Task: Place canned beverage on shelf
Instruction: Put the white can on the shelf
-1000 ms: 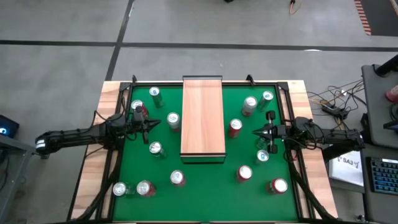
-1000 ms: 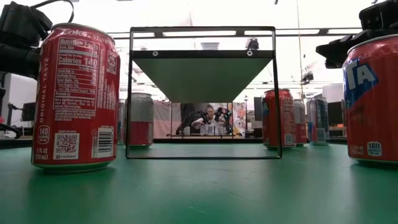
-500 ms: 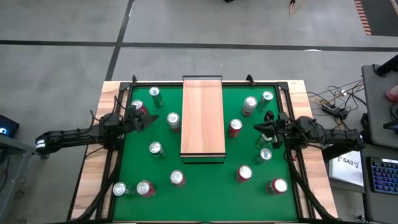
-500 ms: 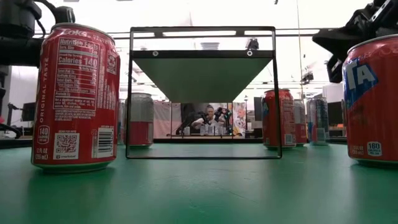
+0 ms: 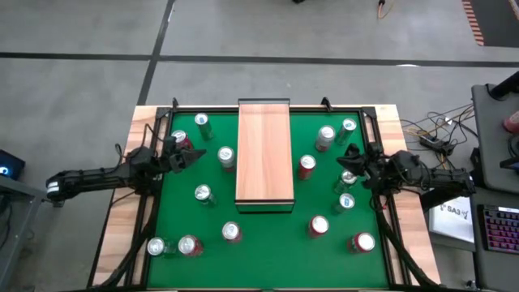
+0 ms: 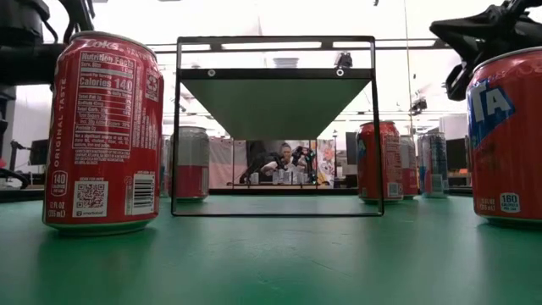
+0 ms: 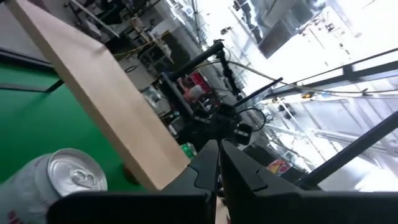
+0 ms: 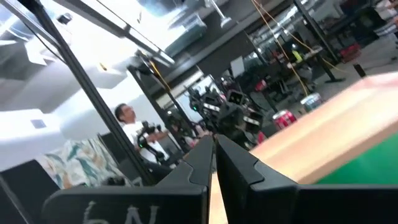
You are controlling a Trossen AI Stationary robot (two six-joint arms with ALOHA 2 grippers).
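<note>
Standing bare mid-table, the shelf (image 5: 264,154) carries no can, so the task is barely begun. Cans (image 5: 202,194) stand scattered either side of it. Both grippers, left (image 5: 195,157) and right (image 5: 344,160), flank it, clenched and empty.

The shelf (image 5: 264,152) top lies bare and open from above, while cans crowd the green mat (image 5: 268,235) on both flanks, a silver can (image 5: 226,156) close at the shelf's 9 o'clock and a red can (image 5: 306,166) tight at 3 o'clock.
</note>
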